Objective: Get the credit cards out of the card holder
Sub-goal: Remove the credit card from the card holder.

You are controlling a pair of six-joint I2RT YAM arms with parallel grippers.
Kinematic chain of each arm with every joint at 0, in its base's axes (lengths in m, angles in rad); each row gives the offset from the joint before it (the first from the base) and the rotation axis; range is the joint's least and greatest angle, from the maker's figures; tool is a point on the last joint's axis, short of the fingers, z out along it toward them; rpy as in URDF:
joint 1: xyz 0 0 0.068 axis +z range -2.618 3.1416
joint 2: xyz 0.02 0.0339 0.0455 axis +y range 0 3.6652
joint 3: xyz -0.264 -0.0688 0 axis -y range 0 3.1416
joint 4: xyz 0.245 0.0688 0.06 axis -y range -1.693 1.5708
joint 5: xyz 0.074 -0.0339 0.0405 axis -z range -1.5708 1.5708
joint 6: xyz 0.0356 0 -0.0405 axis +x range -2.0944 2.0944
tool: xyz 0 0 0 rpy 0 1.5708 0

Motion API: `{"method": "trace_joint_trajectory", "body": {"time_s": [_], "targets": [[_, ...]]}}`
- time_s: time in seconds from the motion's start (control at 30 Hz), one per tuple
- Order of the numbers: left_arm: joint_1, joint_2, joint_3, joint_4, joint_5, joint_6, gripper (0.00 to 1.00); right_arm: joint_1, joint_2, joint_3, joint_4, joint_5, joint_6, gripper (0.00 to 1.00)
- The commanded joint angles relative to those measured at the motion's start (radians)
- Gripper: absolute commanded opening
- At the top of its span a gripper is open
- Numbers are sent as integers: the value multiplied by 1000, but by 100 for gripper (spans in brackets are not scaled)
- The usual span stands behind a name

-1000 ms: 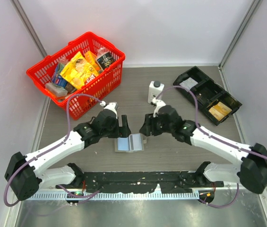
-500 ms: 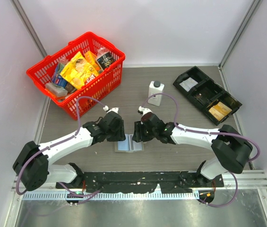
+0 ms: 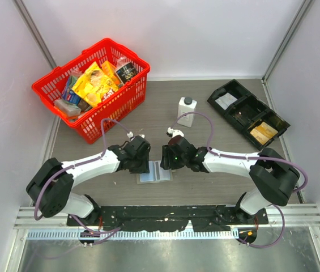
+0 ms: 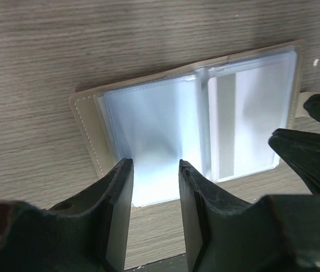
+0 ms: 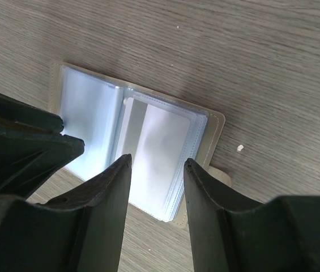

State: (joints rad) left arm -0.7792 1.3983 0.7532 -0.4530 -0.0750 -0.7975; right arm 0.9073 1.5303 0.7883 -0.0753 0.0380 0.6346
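Observation:
The taupe card holder (image 3: 154, 171) lies open and flat on the table between the two arms. A light blue credit card (image 4: 148, 119) sits in its left clear sleeve and a pale grey-white one (image 4: 256, 113) in its right sleeve. My left gripper (image 4: 155, 164) is open, its tips at the near edge of the blue page with the page showing between them. Over the white page (image 5: 162, 147) my right gripper (image 5: 158, 160) is open too, with nothing between its fingers. From above, both gripper heads (image 3: 146, 164) (image 3: 168, 161) crowd over the holder.
A red basket (image 3: 114, 105) full of packets stands at the back left. A white bottle (image 3: 186, 111) is upright behind the right gripper. A long black compartment tray (image 3: 244, 107) lies at the back right. A small white crumb (image 5: 240, 148) rests beside the holder.
Both grippers came down and inward onto the open card holder from either side. The left jaws narrowed a lot, the right ones a little. The holder stayed in place.

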Motion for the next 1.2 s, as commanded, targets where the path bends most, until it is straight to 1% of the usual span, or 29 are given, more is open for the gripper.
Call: {"method": "trace_joint_trajectory", "body": {"time_s": [0.0,0.3,0.33,0.5,0.53,0.6,0.8,0.97,1.17], "targets": [[21,19,-17,30,35,-25,40,7,11,0,46,7,17,47],[35,-2,-41,42,43,-35,40,10,39,-3,69,-23,23,45],[35,-1,-41,42,43,-35,40,8,39,-3,69,-61,23,44],[35,1,-45,45,47,-37,40,10,51,2,68,-81,23,43],[35,1,-46,46,47,-37,40,10,53,2,98,-82,28,43],[35,-1,-46,48,49,-37,40,13,59,3,100,-87,30,43],[35,-5,-49,46,47,-39,40,15,41,11,17,25,34,43],[35,-7,-49,48,49,-39,40,16,21,9,8,42,31,43],[35,-4,-48,48,49,-39,40,19,33,15,14,25,34,43]]}}
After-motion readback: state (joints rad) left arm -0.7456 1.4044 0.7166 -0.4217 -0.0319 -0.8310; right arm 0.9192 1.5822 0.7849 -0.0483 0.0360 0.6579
